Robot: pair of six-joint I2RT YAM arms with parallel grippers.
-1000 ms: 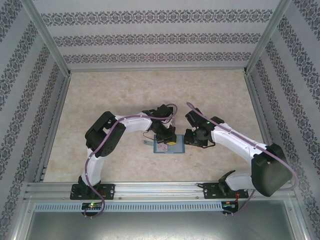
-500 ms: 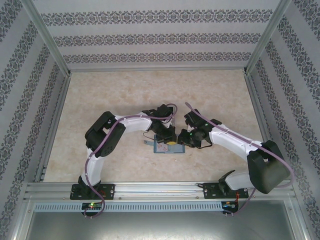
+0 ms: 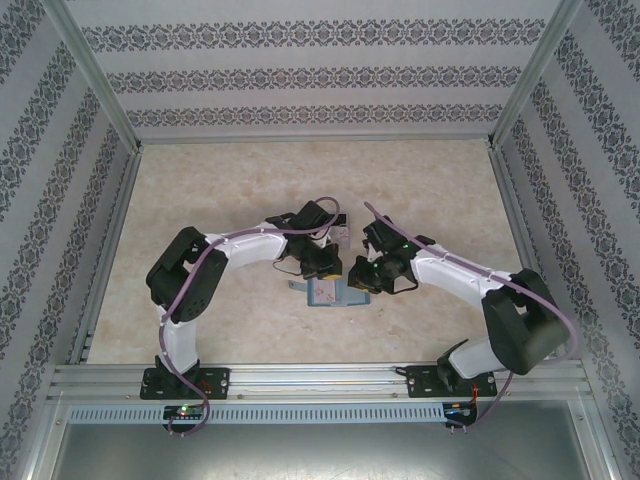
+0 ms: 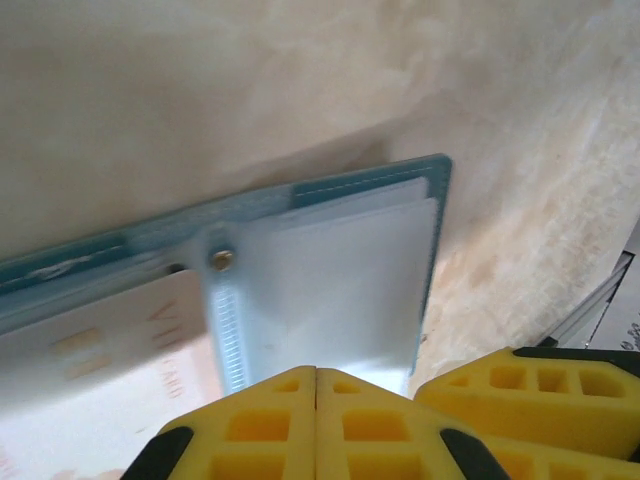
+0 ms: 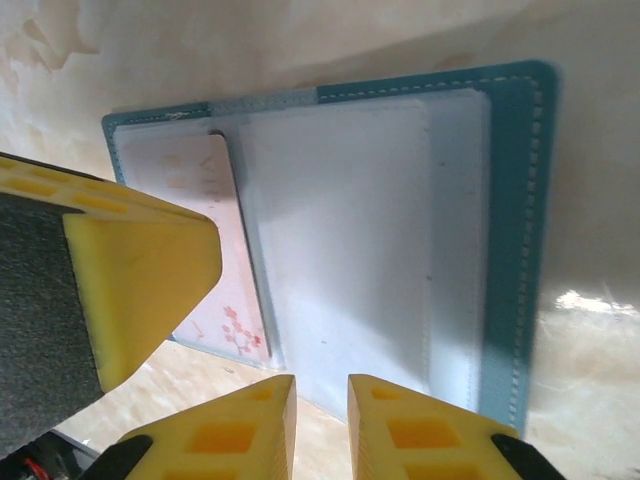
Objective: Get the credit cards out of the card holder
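— Left gripper (image 4: 316, 400)?
— Pads pressed together, holding nothing, tips low at frame centre; moving above the holder.
— Layout?
— Table (image 3: 250, 180), then the holder (image 3: 335, 293) open at its centre, with a pale card (image 5: 180, 175) in the holder's left pocket.
— Right gripper (image 5: 320, 400)?
— Jaws a slit apart, empty, at the holder's lower edge, probably lining up.
— Writing?
— Faint letters (image 4: 185, 365), lower left; perhaps "CARD".

Both arms bend inward, their wrists meeting at the centre of the top view. The left gripper (image 4: 316, 378) has its jaws pressed together; the right gripper (image 5: 320, 388) shows a narrow gap.
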